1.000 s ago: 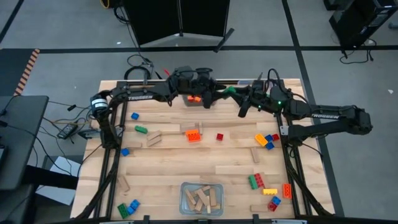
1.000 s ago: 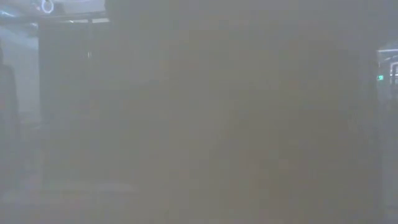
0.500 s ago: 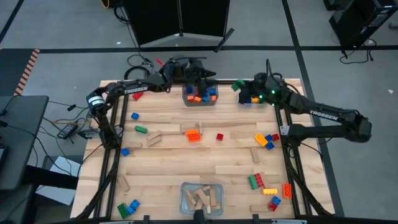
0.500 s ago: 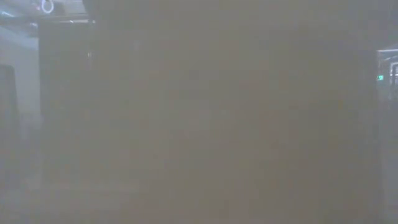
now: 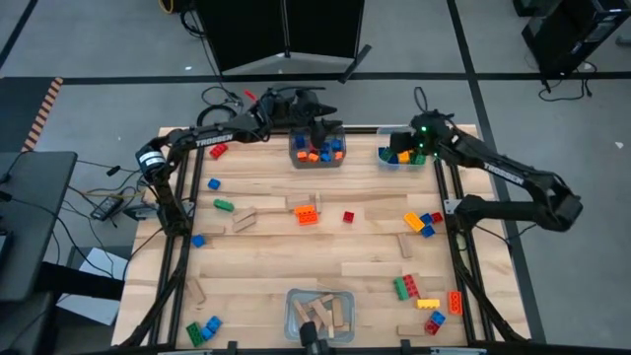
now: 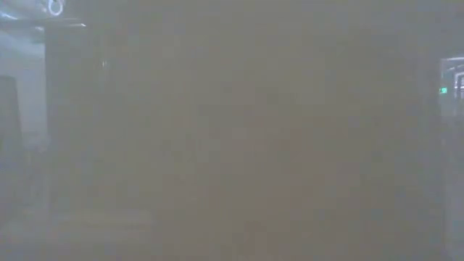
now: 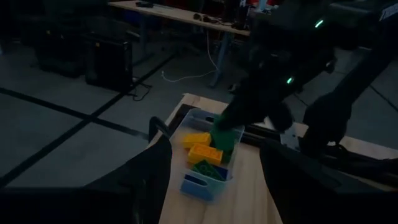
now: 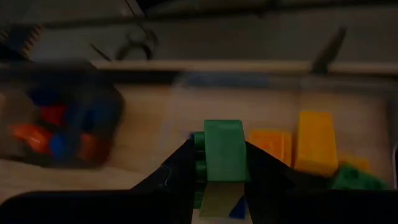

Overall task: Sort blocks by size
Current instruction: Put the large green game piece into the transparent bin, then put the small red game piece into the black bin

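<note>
Right pincer [image 8: 221, 163] grips a green brick [image 8: 222, 149] above the far-right bin [image 5: 386, 158]; left pincer [image 5: 320, 128] gapes empty.

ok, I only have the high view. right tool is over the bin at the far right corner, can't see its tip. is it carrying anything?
Observer: Yes. The right wrist view shows the right tool shut on a green brick, above the far right bin.
Operator: What's already in that bin?
Observer: Yellow bricks and an orange brick, with a darker green one in the corner.
Operator: And the left tool?
Observer: The left tool is open and empty, by the far middle bin, looking across at the right arm's bin.
Operator: Low view any help?
Observer: No, it shows only haze.
</note>
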`<action>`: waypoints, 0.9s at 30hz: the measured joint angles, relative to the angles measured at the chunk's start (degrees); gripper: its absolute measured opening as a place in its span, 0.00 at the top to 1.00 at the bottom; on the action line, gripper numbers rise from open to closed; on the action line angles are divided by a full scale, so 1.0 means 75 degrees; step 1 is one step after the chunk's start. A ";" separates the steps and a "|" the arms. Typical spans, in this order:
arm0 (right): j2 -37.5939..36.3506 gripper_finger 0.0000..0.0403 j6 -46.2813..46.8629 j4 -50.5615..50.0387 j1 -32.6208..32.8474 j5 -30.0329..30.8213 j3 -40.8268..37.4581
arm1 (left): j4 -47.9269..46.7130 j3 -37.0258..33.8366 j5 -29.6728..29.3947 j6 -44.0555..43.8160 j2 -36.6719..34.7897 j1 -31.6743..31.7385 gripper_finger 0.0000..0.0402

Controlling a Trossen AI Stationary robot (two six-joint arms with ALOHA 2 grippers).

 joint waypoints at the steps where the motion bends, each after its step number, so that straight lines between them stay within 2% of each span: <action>1: 0.0197 0.72 0.0026 -0.0058 -0.0042 -0.0050 0.0000 | -0.0001 0.0000 -0.0075 0.0003 0.0000 -0.0001 0.38; 5: 0.0887 0.71 0.0025 0.0129 -0.0095 -0.0251 0.0000 | -0.0004 -0.0003 -0.0181 0.0005 0.0000 0.0002 0.38; 13: 0.1271 0.56 0.0044 0.0398 -0.0100 -0.0432 0.0000 | -0.0016 -0.0009 -0.0183 0.0005 0.0000 0.0002 0.38; 17: 0.0964 0.51 0.0044 0.0369 -0.0141 -0.0432 0.0000 | -0.0050 -0.0009 -0.0183 0.0026 -0.0004 0.0002 0.38; 20: 0.0546 0.50 0.0044 0.0274 -0.0182 -0.0648 0.0000 | -0.0260 -0.0009 -0.0284 0.0540 -0.0012 -0.0077 0.38; 27: -0.0493 0.50 0.0059 -0.0429 -0.0157 -0.2148 0.0000 | -0.0869 -0.0012 -0.0813 0.1613 -0.0015 -0.0475 0.38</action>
